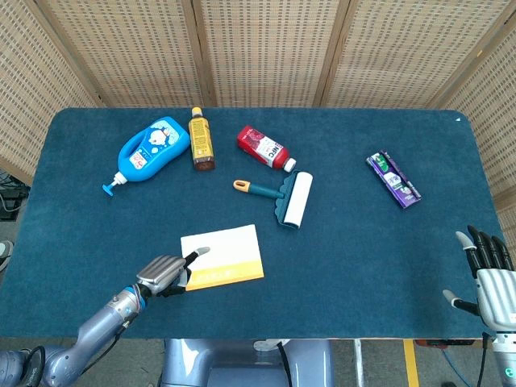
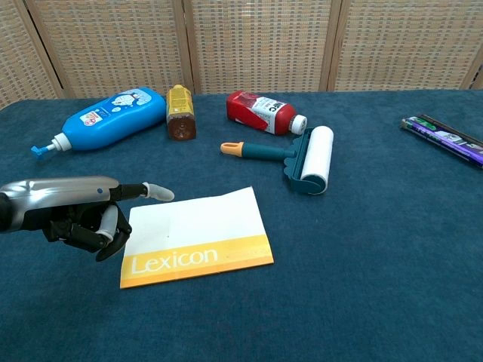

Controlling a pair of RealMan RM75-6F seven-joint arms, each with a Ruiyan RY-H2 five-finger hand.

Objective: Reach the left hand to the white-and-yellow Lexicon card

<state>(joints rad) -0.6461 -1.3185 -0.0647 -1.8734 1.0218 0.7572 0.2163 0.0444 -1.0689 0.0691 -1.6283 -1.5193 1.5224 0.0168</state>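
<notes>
The white-and-yellow Lexicon card (image 1: pixel 222 256) lies flat near the table's front, left of centre; the chest view shows its yellow strip with the name (image 2: pixel 196 237). My left hand (image 1: pixel 165 274) is low over the cloth at the card's left edge, and it holds nothing. One finger (image 2: pixel 155 192) stretches out over the card's upper left corner, while the others curl loosely under the palm (image 2: pixel 72 213). I cannot tell whether the finger touches the card. My right hand (image 1: pixel 489 278) is held high at the front right edge with fingers spread, far from the card.
Along the back left lie a blue pump bottle (image 1: pixel 149 149), an amber bottle (image 1: pixel 201 139) and a red bottle (image 1: pixel 263 147). A teal lint roller (image 1: pixel 289 199) lies just beyond the card. A purple packet (image 1: pixel 393 179) lies at the right.
</notes>
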